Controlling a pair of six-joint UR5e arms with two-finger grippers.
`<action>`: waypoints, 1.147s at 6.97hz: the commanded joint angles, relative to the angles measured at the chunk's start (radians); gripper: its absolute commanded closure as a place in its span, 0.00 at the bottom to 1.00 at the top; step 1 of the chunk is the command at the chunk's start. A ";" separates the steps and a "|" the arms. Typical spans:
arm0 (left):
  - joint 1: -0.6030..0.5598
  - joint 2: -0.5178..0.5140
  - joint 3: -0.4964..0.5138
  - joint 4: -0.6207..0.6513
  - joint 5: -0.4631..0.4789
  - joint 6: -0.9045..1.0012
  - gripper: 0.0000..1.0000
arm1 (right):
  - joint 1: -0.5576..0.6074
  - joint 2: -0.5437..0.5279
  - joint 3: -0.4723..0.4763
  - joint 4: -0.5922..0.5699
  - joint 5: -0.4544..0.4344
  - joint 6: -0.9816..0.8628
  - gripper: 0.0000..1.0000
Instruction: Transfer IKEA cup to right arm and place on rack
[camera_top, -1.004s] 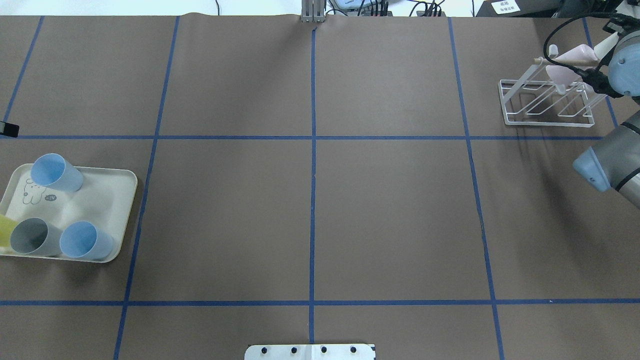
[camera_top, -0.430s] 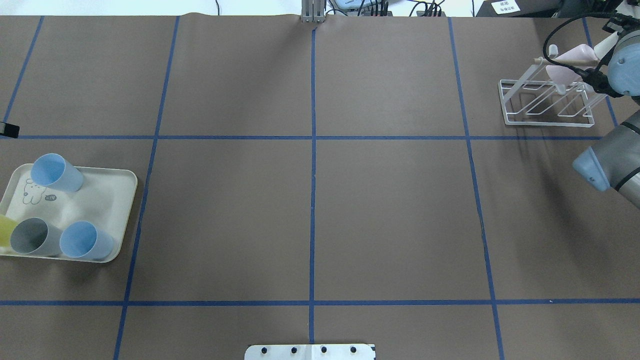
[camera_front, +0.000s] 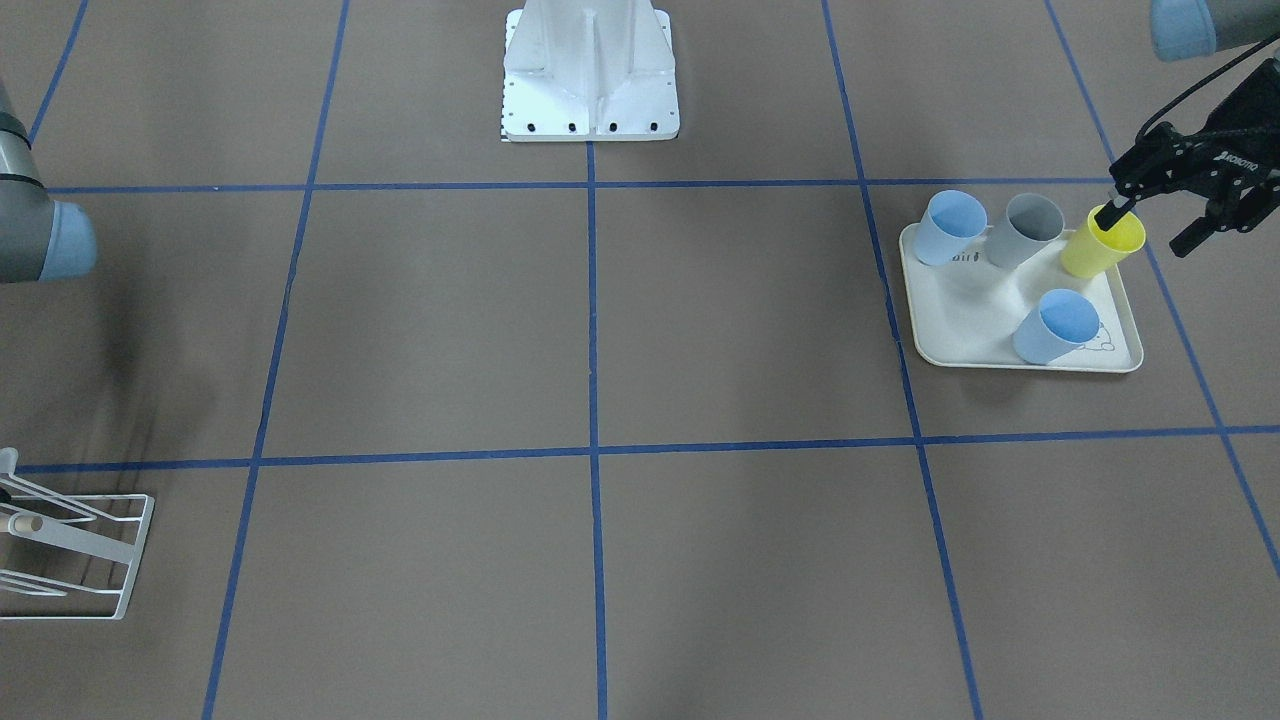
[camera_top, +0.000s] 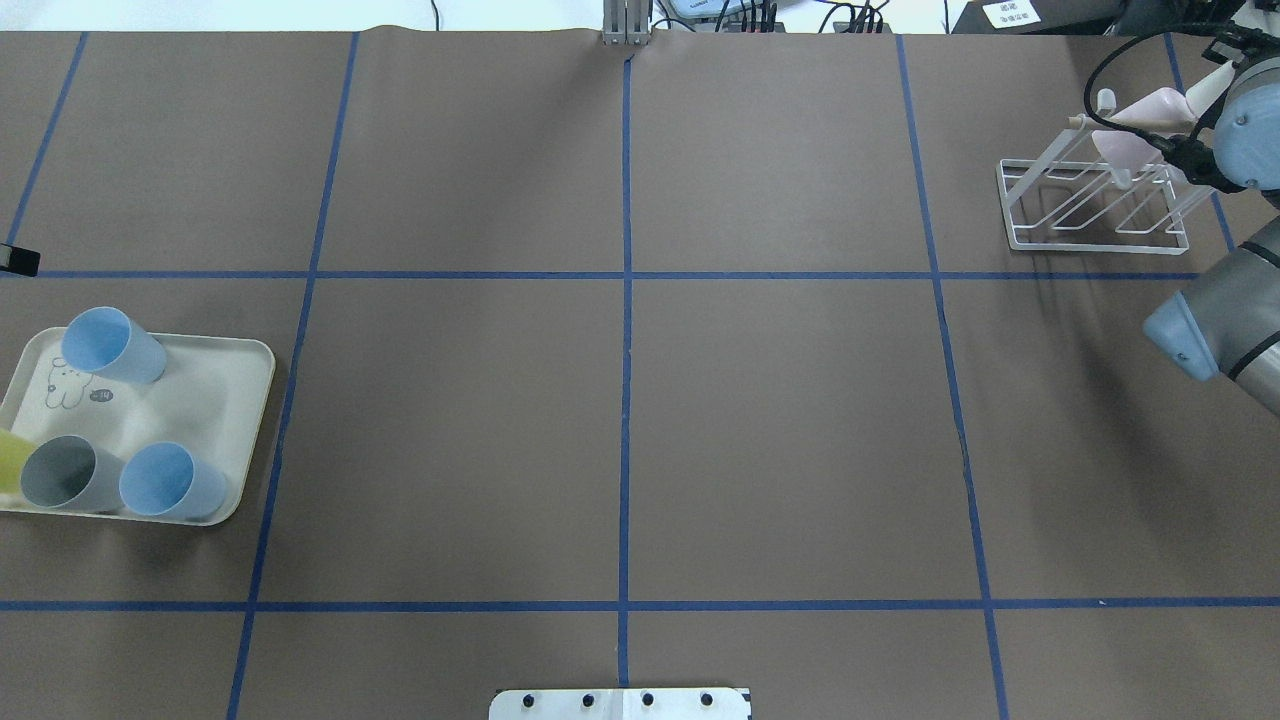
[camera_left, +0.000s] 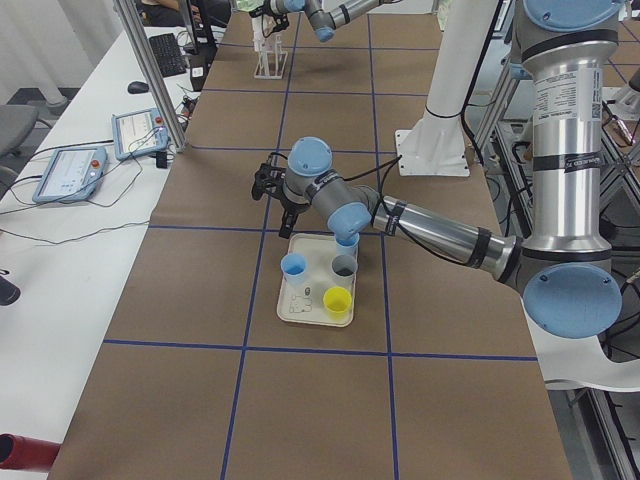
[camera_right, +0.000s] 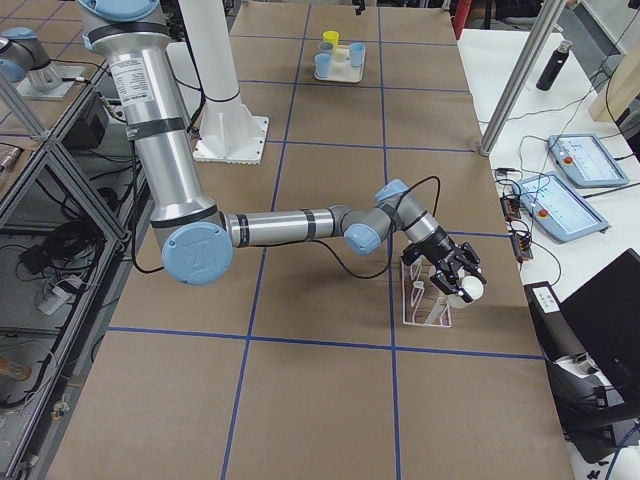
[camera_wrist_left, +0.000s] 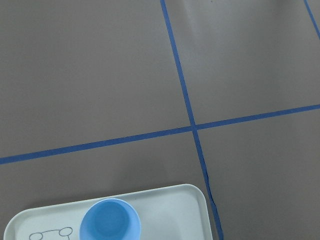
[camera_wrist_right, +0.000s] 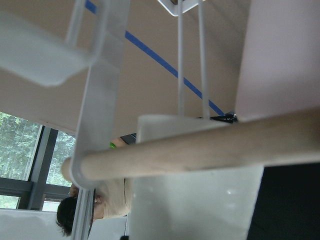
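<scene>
A cream tray (camera_front: 975, 320) holds several IKEA cups: two blue (camera_front: 950, 225) (camera_front: 1060, 325), one grey (camera_front: 1028, 228) and one yellow (camera_front: 1100, 245). My left gripper (camera_front: 1150, 228) hangs open at the tray's outer side. One fingertip (camera_front: 1107, 213) overlaps the yellow cup's rim in the front view. The left wrist view looks down on a blue cup (camera_wrist_left: 110, 220). The white rack (camera_top: 1100, 247) stands far right with a pink cup (camera_top: 1155, 103) at its dowel (camera_wrist_right: 200, 145). My right gripper (camera_right: 458, 283) is at that cup, and I cannot tell whether it is open or shut.
The robot's white base (camera_front: 590, 80) stands at the table's middle edge. My left gripper's black fingertip shows at the left edge. The right arm's elbow (camera_top: 1220, 320) hangs over the right side. Touch panels (camera_right: 575, 200) lie on the side bench.
The right arm's wrist and elbow barely moved at the rack. The tray and its cups stayed put.
</scene>
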 joint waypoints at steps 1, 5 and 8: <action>0.000 0.000 -0.002 0.000 0.000 -0.002 0.00 | 0.000 -0.003 0.000 0.000 -0.047 -0.043 0.72; -0.002 0.001 -0.006 0.000 -0.002 -0.008 0.00 | 0.000 -0.007 0.000 0.000 -0.105 -0.057 0.72; -0.002 0.001 -0.006 -0.004 -0.023 -0.009 0.00 | -0.003 -0.012 0.000 0.001 -0.109 -0.048 0.72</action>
